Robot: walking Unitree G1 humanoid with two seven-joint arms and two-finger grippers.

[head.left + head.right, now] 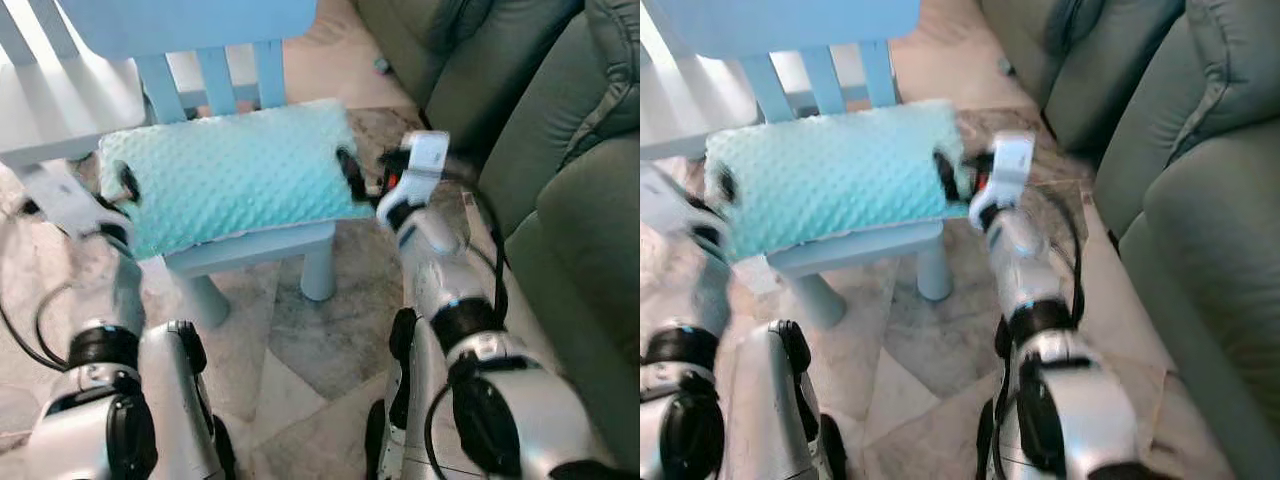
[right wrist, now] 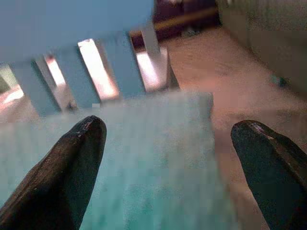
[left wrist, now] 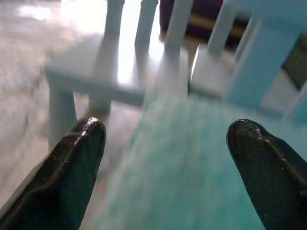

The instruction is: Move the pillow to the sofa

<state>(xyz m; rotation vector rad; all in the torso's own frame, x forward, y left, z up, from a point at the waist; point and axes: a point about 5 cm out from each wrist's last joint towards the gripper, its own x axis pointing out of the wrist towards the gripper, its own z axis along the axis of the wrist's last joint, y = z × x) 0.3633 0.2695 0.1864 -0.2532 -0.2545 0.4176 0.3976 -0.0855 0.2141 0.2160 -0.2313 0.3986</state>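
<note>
A teal dotted pillow (image 1: 235, 175) lies across the seat of a small light-blue chair (image 1: 318, 272). My left gripper (image 1: 128, 185) is at the pillow's left end and my right gripper (image 1: 350, 172) at its right end, each touching or nearly touching the fabric. In the left wrist view the black fingers (image 3: 76, 163) stand wide apart, open, with the pillow (image 3: 192, 182) between and beyond them. The right wrist view shows the same: fingers (image 2: 72, 163) spread open over the pillow (image 2: 144, 163). The grey-green sofa (image 1: 560, 150) stands to the right.
A white slatted chair (image 1: 60, 100) stands close on the left of the blue one. Marbled tile floor (image 1: 320, 340) lies in front of the chair, with a narrow strip of it between the chair and the sofa. The blue chair's backrest slats (image 1: 215, 75) rise behind the pillow.
</note>
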